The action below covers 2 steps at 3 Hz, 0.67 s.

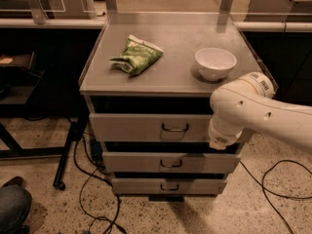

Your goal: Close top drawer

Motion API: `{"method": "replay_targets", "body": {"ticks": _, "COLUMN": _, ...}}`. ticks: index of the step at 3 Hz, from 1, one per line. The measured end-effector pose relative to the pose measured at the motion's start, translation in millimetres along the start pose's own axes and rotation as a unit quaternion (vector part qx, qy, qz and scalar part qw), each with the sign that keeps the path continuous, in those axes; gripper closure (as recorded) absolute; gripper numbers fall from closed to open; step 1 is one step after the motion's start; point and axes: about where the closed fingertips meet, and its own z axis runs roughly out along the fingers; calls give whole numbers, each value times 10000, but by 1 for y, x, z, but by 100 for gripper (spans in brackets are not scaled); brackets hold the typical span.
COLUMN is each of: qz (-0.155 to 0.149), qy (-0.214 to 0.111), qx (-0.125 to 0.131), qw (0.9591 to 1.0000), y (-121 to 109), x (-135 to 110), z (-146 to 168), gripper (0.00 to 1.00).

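Note:
The top drawer (131,127) is a wide grey metal front with a small dark loop handle (175,127). It stands a little way out of the cabinet, with a dark gap above it. My gripper (220,143) is at the end of the white arm (253,108). It is against the right end of the top drawer's front, near its lower edge. Two lower grey drawers (168,163) also stand slightly out.
On the cabinet top (180,48) lie a green snack bag (138,56) and a white bowl (215,63). Black cables (92,199) run over the speckled floor. A dark table leg (68,145) stands at the left, and a blue-clad knee (12,208) shows at the lower left.

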Motion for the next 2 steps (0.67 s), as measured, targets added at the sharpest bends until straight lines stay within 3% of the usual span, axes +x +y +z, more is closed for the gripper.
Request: {"method": "replay_targets", "body": {"ticks": 2, "qz": 215, "qy": 109, "qx": 273, "qw": 9993, "y": -39, "x": -8, "z": 12, "gripper": 100}}
